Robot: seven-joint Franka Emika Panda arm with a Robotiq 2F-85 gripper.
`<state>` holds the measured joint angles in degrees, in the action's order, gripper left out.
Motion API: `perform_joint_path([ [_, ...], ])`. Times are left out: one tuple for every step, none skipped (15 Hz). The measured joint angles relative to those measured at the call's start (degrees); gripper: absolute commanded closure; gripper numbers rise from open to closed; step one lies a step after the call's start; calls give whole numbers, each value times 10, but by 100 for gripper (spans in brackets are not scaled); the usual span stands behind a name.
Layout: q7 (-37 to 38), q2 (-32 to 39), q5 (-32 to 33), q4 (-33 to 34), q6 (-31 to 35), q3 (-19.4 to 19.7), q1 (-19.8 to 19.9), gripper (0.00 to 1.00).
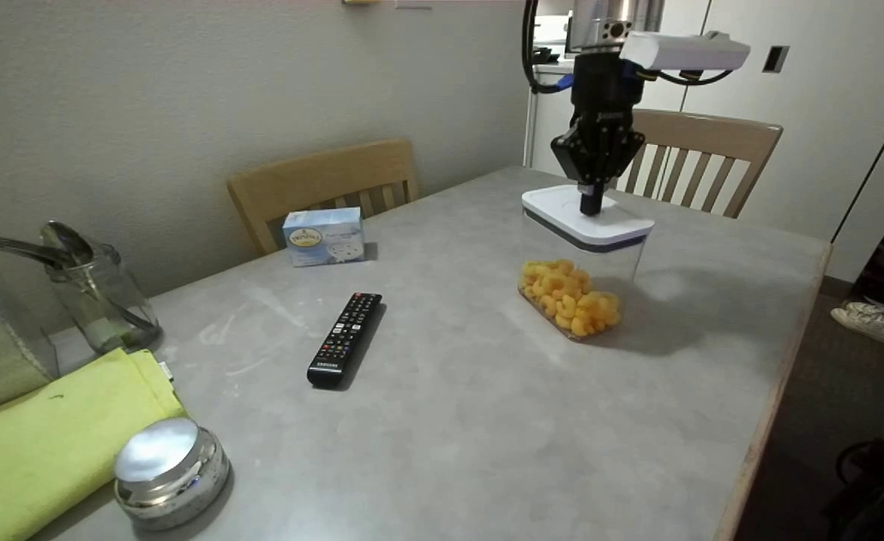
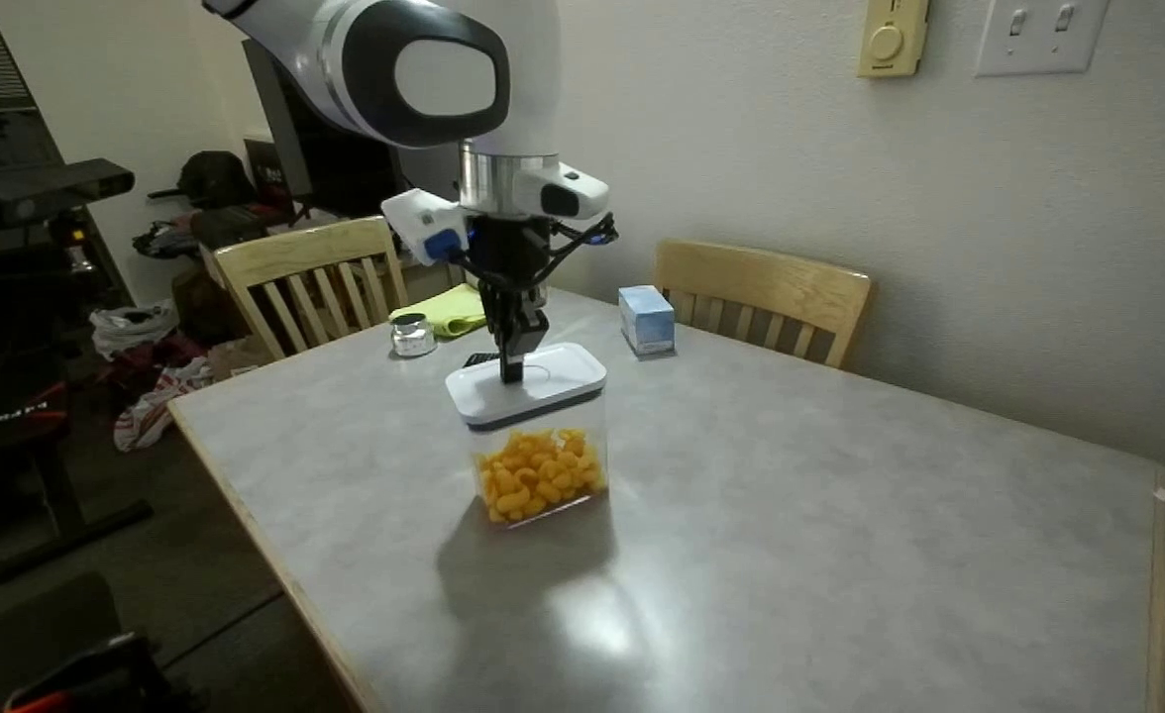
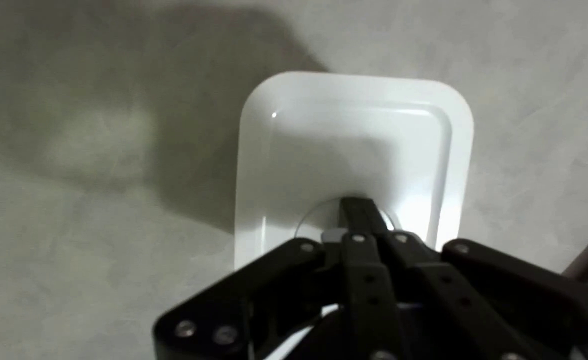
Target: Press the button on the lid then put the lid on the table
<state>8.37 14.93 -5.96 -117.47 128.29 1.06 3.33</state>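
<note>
The white lid sits level on top of a clear container holding yellow puffs. This container stands upright on the grey table. In the wrist view the lid fills the middle, and part of the button's round outline shows; the button is partly covered by my fingers. My gripper points straight down, fingertips together with nothing between them. Both exterior views show the gripper at the lid's centre, its tips at or very near the surface. Whether the button is raised or flush, I cannot tell.
A black remote and a blue tea box lie on the table. Farther off are a small silver jar, a yellow-green cloth and a glass jar with cutlery. Wooden chairs stand at the table's edges.
</note>
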Motion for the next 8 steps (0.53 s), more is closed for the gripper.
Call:
perform_joint_path([
  [0,0,-6,-1,11,0,0,100],
  [0,0,-11,-2,23,0,0,100],
  [0,1,-14,-3,34,0,0,100],
  [0,2,-16,-3,45,0,0,100],
  [0,4,-16,-3,53,0,0,100],
  [0,5,-16,-3,60,0,0,100],
  [0,5,-16,-3,66,0,0,100],
  [0,5,-16,-4,70,0,0,100],
])
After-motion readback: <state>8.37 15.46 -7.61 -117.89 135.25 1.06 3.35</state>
